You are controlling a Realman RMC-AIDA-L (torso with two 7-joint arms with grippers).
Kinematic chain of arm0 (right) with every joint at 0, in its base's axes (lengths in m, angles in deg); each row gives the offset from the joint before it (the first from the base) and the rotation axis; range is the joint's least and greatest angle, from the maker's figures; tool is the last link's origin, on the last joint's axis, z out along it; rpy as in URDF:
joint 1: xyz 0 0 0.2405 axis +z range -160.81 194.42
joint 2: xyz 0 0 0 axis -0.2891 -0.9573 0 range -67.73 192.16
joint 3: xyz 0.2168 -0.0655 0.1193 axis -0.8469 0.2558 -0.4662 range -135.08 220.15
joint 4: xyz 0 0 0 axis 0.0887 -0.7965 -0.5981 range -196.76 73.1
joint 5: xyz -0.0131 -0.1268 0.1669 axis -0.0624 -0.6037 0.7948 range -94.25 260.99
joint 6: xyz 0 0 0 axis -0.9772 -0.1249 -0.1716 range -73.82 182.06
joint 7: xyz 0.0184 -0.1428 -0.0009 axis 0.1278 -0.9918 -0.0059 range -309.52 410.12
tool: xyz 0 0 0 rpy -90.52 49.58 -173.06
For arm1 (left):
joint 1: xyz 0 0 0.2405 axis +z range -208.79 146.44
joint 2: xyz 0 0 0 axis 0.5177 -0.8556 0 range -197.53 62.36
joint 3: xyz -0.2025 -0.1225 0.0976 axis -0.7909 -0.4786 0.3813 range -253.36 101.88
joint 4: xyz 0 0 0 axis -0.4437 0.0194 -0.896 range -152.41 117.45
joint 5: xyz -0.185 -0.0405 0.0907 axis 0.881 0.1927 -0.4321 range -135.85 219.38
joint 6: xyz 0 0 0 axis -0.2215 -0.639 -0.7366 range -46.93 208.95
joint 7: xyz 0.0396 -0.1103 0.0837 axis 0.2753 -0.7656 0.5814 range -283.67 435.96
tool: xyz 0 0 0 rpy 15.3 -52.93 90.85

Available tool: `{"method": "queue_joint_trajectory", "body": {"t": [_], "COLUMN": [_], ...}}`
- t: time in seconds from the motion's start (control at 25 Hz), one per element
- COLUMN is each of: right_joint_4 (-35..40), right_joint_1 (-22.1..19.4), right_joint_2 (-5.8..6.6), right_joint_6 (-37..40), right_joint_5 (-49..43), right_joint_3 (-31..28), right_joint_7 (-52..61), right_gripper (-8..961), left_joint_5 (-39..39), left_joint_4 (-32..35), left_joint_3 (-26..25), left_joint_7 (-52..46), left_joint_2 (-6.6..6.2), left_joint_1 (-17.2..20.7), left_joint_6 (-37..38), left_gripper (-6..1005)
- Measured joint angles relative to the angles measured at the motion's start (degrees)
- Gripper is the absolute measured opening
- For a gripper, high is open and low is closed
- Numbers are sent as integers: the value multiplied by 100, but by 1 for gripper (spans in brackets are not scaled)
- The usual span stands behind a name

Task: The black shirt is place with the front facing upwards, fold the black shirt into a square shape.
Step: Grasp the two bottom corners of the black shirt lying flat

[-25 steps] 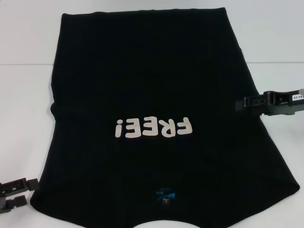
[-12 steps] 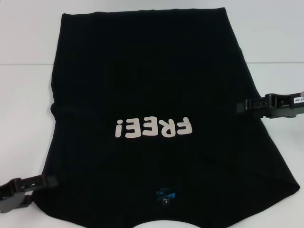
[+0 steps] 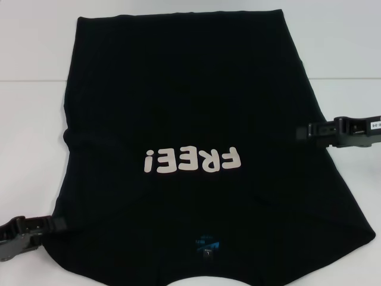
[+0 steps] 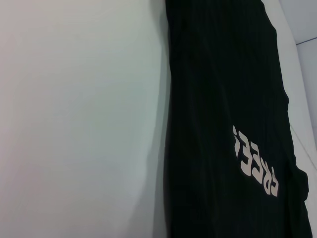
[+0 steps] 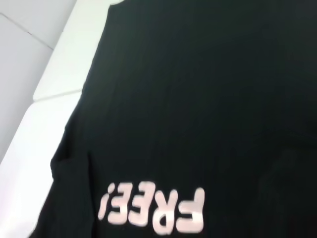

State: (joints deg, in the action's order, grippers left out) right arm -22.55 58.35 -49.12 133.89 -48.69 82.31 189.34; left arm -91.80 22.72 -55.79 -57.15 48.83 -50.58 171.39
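Since half a second ago the left pincer (image 3: pixel 52 224) has moved slightly farther in over the near left edge of the black shirt (image 3: pixel 190 107), its tips now just over the fabric's border; the right pincer (image 3: pixel 305 131) has barely shifted, sitting a touch higher at the shirt's right side. Whether either pincer's tips are apart or together cannot be told.

That shirt lies spread flat on the white worktop (image 3: pixel 36 119), front up, filling most of the head view. Its hem is at the far end and its collar at the near end, so the white "FREE!" print (image 3: pixel 192 160) reads upside down from the robot's side. A small blue neck label (image 3: pixel 206 243) shows nearer than the print, close to the collar. Left of the print, the shirt's left edge has a small notch where the sleeve meets the body. Both wrist views show the shirt and print only, with bare worktop beside the cloth.
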Motion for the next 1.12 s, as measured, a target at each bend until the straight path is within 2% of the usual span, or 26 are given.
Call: {"method": "queue_joint_trajectory", "body": {"t": [0.12, 0.32, 0.52, 0.76, 1.12], "right_joint_4": [1, 223, 399, 386, 378], "right_joint_1": [-67, -358, -646, -697, -679], "right_joint_2": [74, 235, 314, 267, 163], "right_joint_6": [230, 713, 841, 1005, 1061], "right_joint_5": [-106, -375, -648, -1229, -1447], "right_joint_3": [30, 1, -30, 0, 24], "right_joint_7": [-107, -126, -85, -75, -75], "right_gripper": [759, 759, 759, 758, 758], "left_joint_5": [39, 338, 665, 693, 705], "left_joint_4": [-1, -38, -210, -253, -259], "left_joint_3": [-4, -11, -14, -13, -22], "left_joint_7": [72, 499, 696, 684, 623], "left_joint_2": [-1, -22, -117, -145, -137], "left_joint_1": [-2, -40, -97, -196, -207], "left_joint_6": [45, 416, 672, 660, 549], "left_gripper": [442, 345, 247, 27, 34]}}
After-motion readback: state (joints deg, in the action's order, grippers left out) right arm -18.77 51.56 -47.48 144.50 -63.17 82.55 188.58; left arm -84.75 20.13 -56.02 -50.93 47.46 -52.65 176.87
